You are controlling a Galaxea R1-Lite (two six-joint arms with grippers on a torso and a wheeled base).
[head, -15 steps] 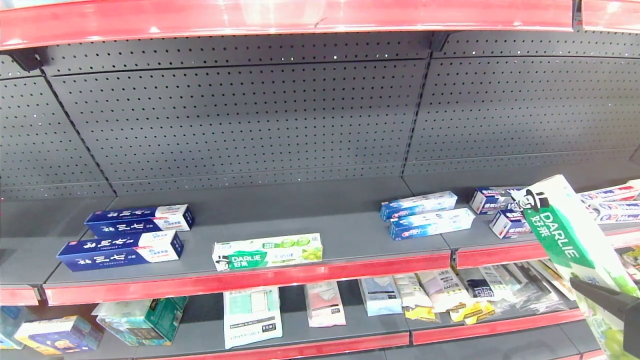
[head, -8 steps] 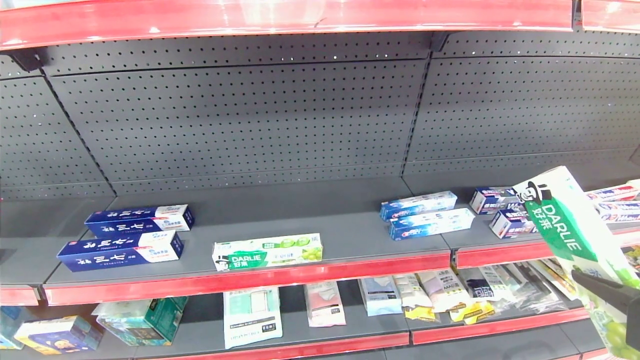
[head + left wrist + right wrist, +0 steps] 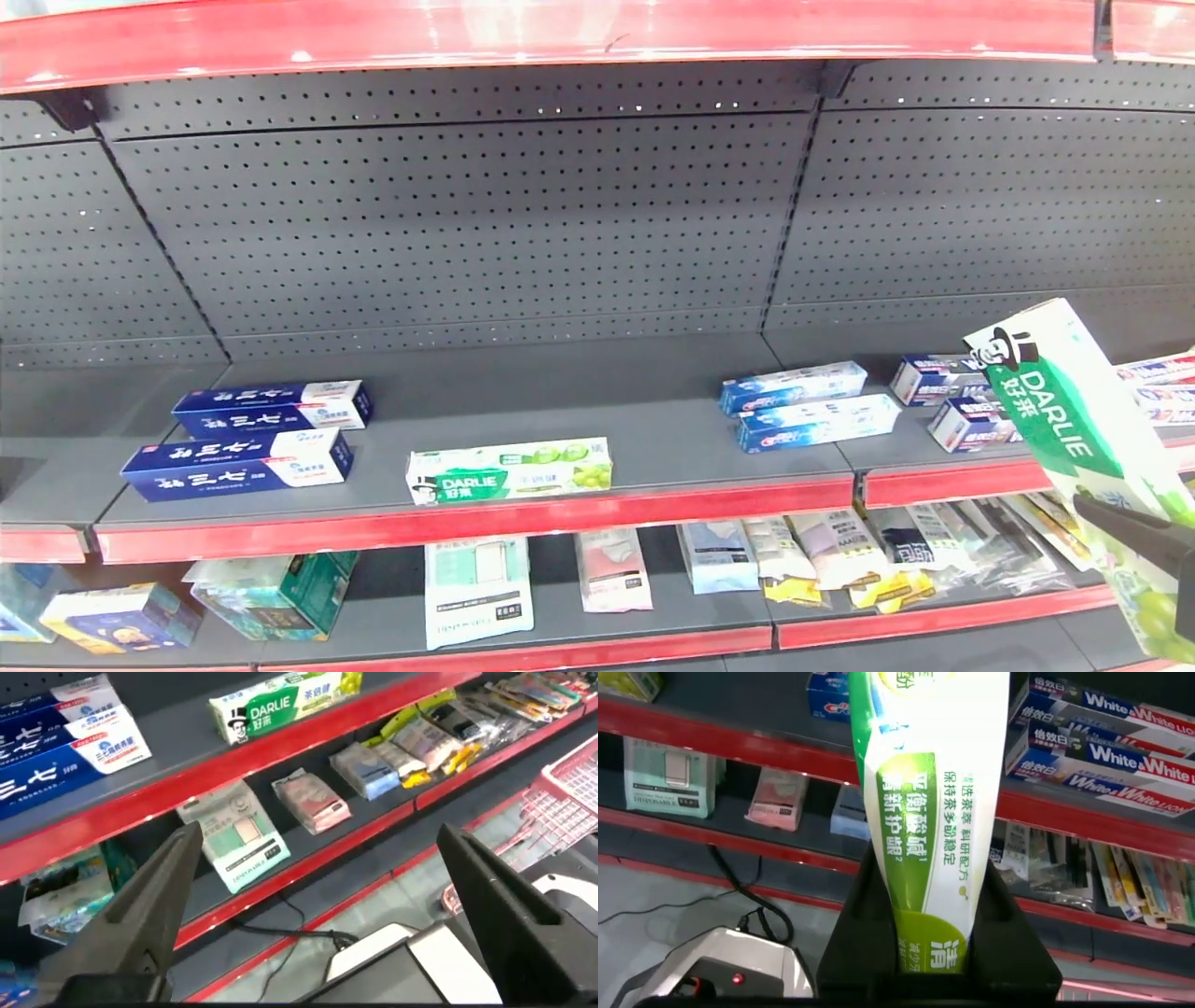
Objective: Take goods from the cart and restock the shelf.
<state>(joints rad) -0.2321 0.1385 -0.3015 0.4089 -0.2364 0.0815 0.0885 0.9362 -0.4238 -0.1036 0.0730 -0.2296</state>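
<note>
My right gripper (image 3: 1153, 551) is shut on a green and white toothpaste box (image 3: 1064, 420), held tilted in front of the right end of the middle shelf (image 3: 560, 401). In the right wrist view the box (image 3: 924, 812) stands up out of the gripper (image 3: 936, 943), clamped at its lower end. A matching green toothpaste box (image 3: 509, 469) lies near the shelf's front edge, and the left wrist view shows that box (image 3: 280, 705) too. My left gripper (image 3: 318, 915) hangs open and empty, low in front of the lower shelves.
Two dark blue boxes (image 3: 252, 439) lie at the shelf's left, two light blue ones (image 3: 803, 406) right of centre, and more boxes (image 3: 971, 406) further right. Flat packets (image 3: 616, 569) fill the shelf below. A pink wire cart basket (image 3: 570, 803) is near the left gripper.
My right gripper has lifted the green box a little higher against the shelf. The head camera has shifted slightly, so the whole scene sits a bit further right.
</note>
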